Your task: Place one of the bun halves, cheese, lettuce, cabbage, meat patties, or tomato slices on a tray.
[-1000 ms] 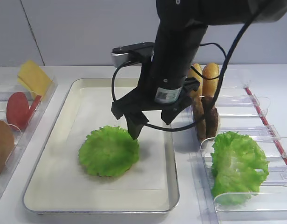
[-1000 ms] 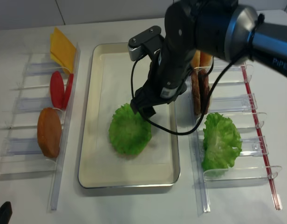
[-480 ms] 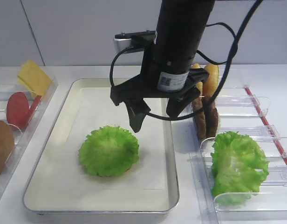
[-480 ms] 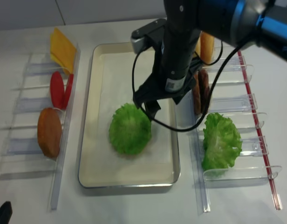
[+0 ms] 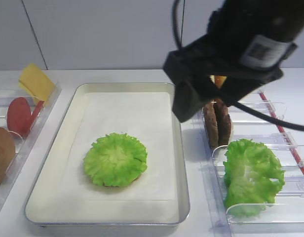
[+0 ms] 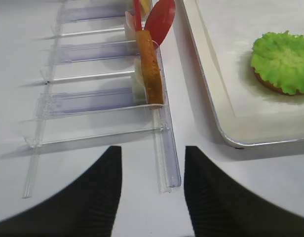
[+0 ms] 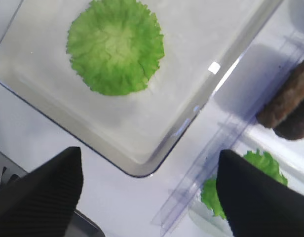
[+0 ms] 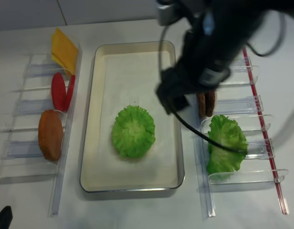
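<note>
A frilly green lettuce leaf (image 5: 115, 159) (image 8: 133, 131) lies flat on the white liner of the cream tray (image 5: 132, 106) (image 8: 104, 90). The brown edge of a bun half (image 6: 264, 82) shows under it. My right gripper (image 7: 149, 158) (image 5: 204, 101) hangs high over the tray's right rim, open and empty, well clear of the lettuce (image 7: 115, 46). My left gripper (image 6: 152, 153) is open and empty, well above the table by the front end of the left rack, to the left of the tray (image 6: 226, 118).
The left rack holds the cheese (image 8: 63, 47), tomato slices (image 8: 58, 91) and a bun half (image 8: 50, 134). The right rack holds meat patties (image 5: 217, 123) (image 7: 290, 108) and another lettuce leaf (image 5: 250, 175) (image 8: 225, 145). Clear rack walls flank the tray on both sides.
My right gripper has risen from just above the lettuce and swung right toward the right rack, still open. The lettuce has stayed on the tray.
</note>
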You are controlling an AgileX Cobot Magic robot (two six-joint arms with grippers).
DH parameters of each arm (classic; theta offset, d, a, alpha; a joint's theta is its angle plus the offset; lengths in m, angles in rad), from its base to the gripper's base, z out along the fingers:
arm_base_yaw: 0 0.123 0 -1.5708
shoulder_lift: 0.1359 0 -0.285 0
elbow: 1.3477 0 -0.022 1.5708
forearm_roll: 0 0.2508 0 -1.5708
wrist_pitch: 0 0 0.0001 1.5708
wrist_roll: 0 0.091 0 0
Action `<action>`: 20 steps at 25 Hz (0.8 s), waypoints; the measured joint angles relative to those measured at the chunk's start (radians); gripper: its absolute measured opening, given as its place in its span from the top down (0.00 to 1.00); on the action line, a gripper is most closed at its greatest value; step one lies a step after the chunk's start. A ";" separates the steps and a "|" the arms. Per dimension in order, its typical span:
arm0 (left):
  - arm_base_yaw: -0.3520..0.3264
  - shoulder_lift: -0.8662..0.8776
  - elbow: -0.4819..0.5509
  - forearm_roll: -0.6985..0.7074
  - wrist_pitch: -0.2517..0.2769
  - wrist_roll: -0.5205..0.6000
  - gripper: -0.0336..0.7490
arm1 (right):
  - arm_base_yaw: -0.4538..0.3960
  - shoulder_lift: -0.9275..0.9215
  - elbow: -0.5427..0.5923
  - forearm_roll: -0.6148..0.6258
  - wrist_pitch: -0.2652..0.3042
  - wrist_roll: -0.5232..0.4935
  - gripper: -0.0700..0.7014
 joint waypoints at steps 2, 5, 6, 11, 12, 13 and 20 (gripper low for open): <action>0.000 0.000 0.000 0.000 0.000 0.000 0.59 | 0.000 -0.110 0.074 -0.005 0.005 -0.004 0.18; 0.000 0.000 0.000 0.000 0.000 0.000 0.59 | 0.000 -0.274 0.177 -0.025 0.012 -0.024 0.18; 0.000 0.000 0.000 0.000 0.000 0.000 0.59 | 0.000 -0.334 0.207 -0.035 0.014 -0.029 0.18; 0.000 0.000 0.000 0.000 0.000 0.000 0.59 | -0.004 -0.596 0.312 -0.101 0.021 -0.037 0.18; 0.000 0.000 0.000 0.000 0.000 0.000 0.59 | -0.017 -0.646 0.329 -0.105 0.023 -0.037 0.18; 0.000 0.000 0.000 0.000 0.000 0.000 0.59 | -0.037 -0.693 0.350 -0.106 0.025 -0.039 0.18; 0.000 0.000 0.000 0.000 0.000 0.000 0.59 | -0.339 -0.960 0.531 -0.115 -0.005 -0.107 0.18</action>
